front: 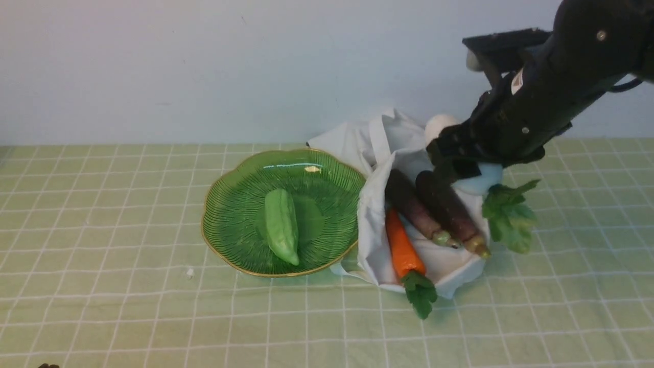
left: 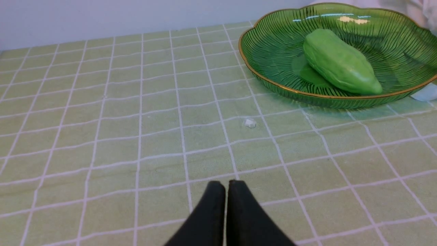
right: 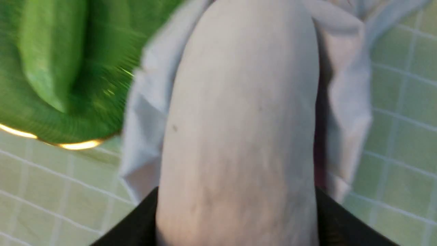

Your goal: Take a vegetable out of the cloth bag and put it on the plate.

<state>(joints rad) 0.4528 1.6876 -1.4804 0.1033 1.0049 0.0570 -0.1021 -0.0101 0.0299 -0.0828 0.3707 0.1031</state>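
My right gripper (front: pixel 460 156) is part open around the white radish (front: pixel 440 125) over the far right part of the white cloth bag (front: pixel 378 148). The radish's green leaves (front: pixel 511 214) hang past the bag's right edge. In the right wrist view the radish (right: pixel 239 119) fills the space between the two black fingers (right: pixel 136 225), with the bag (right: pixel 348 102) beneath it. The green glass plate (front: pixel 230 204) sits left of the bag and also shows in the left wrist view (left: pixel 273 54). My left gripper (left: pixel 226 184) is shut and empty, low over the cloth, short of the plate.
A light green gourd (front: pixel 281 225) lies on the plate. An orange carrot (front: pixel 403 250) and two dark purple vegetables (front: pixel 416 207) lie in the bag's open mouth. A small white crumb (front: pixel 190 272) lies on the checked green tablecloth. A wall stands behind the table.
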